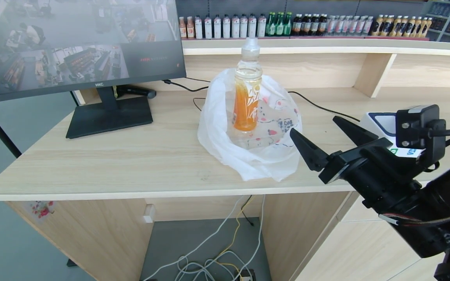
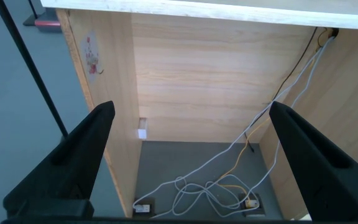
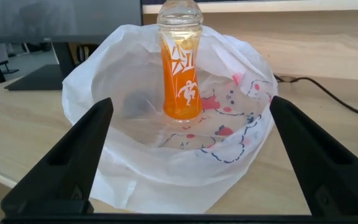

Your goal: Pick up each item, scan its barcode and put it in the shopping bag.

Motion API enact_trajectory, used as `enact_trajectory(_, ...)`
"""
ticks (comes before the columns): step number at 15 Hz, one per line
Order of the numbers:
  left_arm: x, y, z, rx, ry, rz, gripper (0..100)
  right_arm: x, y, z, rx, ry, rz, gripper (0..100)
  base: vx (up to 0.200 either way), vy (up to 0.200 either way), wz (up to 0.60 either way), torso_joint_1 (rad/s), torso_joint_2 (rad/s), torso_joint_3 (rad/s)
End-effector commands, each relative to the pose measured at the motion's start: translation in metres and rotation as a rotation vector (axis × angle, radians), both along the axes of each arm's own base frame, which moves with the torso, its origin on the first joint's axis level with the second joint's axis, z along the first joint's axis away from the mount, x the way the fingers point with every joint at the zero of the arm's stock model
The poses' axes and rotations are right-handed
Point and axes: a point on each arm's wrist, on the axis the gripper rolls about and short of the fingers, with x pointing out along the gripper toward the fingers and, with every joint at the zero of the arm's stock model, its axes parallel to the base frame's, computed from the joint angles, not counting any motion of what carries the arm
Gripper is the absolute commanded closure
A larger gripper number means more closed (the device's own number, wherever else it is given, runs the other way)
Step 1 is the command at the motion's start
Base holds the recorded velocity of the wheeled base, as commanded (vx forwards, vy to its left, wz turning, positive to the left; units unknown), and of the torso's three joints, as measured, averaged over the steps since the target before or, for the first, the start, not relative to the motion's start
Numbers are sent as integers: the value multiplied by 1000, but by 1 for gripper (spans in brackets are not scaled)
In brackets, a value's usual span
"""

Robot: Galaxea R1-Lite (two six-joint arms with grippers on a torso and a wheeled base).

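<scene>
Bottle point(image 1: 246, 101) stands upright in the shopping bag point(image 1: 214, 130); right tool point(image 1: 313, 125) and left tool point(image 2: 191, 107) both wide apart

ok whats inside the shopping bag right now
An orange drink bottle stands upright in the white shopping bag, cap above the rim. The bag's crumpled folds leave its bottom in view.

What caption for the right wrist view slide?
Open right gripper facing an orange drink bottle standing upright in the white shopping bag on the counter.

Left pincer point(image 2: 191, 109) and right pincer point(image 1: 315, 125) both gape wide.
</scene>
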Motion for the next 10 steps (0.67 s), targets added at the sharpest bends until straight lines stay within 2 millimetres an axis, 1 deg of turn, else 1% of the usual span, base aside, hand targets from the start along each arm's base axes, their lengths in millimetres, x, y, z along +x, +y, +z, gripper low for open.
enact_trajectory(1,0,0,0,-1,0,0,0,-3,2,-2,-5,6,14,0,0,0,0,0,0,0)
enact_trajectory(3,0,0,0,-5,0,0,0,0,7,2,6,-10,23,0,0,0,0,0,0,0)
enact_trajectory(4,0,0,0,-5,0,0,0,1,8,5,13,-18,24,0,0,-200,0,2,2,2)
enact_trajectory(10,0,0,0,-5,0,0,0,-3,5,3,7,-10,24,0,0,-200,0,4,2,4)
